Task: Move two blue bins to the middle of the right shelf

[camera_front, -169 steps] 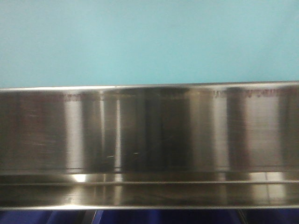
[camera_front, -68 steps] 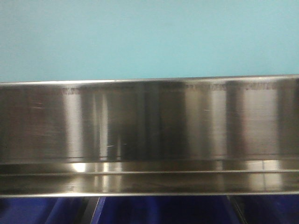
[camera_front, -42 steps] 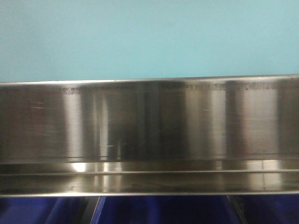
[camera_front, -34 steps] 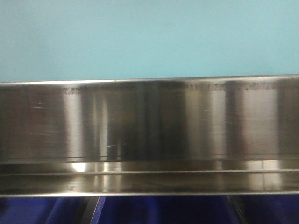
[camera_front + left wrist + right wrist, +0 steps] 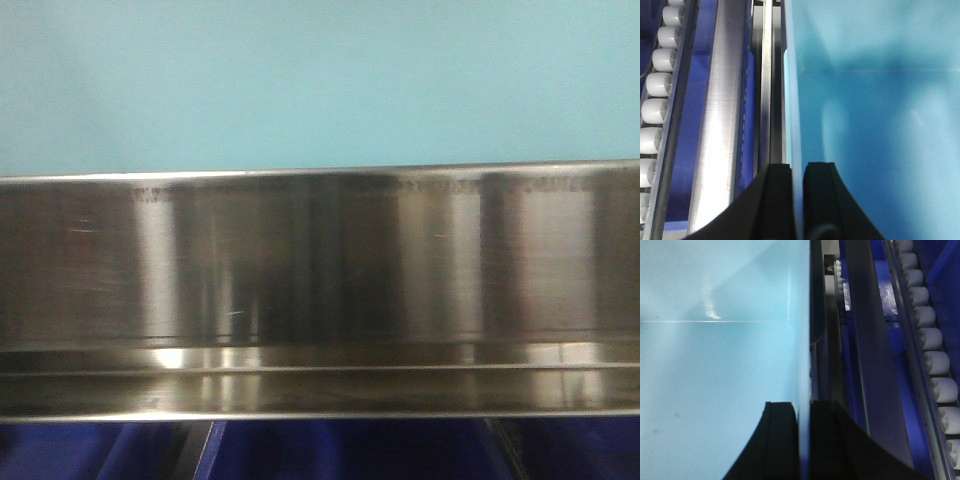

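Zero change in bin [image 5: 320,80], shelf lip [image 5: 320,260] higher in front view

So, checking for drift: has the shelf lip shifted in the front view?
Yes, upward against the frame's bottom edge: more dark blue shows below the lip than 2.5 s ago.

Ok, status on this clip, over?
Left claw shut on blue bin wall. Right claw shut on opposite wall. Steel shelf lip spans front view below bin. No obstacle seen.
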Action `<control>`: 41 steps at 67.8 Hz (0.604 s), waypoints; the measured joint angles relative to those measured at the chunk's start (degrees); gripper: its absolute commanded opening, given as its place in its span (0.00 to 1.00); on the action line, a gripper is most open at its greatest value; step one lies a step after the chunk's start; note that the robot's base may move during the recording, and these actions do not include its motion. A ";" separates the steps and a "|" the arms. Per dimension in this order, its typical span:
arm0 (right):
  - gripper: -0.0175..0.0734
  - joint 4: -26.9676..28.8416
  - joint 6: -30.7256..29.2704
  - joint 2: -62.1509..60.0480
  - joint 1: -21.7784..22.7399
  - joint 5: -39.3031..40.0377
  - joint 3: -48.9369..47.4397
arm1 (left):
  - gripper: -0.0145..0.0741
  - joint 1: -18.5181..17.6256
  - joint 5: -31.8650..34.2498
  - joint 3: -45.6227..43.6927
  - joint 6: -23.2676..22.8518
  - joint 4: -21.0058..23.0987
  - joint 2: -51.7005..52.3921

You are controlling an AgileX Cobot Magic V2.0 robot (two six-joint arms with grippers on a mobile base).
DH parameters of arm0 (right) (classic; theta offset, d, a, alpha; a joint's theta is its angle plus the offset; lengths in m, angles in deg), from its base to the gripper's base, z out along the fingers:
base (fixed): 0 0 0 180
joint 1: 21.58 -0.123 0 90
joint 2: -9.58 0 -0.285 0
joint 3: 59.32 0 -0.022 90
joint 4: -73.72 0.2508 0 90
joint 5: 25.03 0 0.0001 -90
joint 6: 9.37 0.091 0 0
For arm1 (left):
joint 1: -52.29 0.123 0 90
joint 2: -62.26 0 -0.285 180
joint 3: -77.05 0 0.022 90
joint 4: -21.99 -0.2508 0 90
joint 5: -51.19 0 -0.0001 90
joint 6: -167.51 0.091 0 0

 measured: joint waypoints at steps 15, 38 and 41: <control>0.01 0.00 0.00 0.45 0.00 -0.28 0.13 | 0.04 0.00 -0.58 0.00 0.00 0.23 -1.13; 0.43 -0.12 0.00 0.99 0.00 -1.34 0.13 | 0.36 0.00 -0.30 0.00 0.00 0.48 -1.60; 0.45 -0.12 0.00 0.99 0.00 -1.23 0.13 | 0.41 0.00 -0.13 0.00 0.00 0.72 -1.70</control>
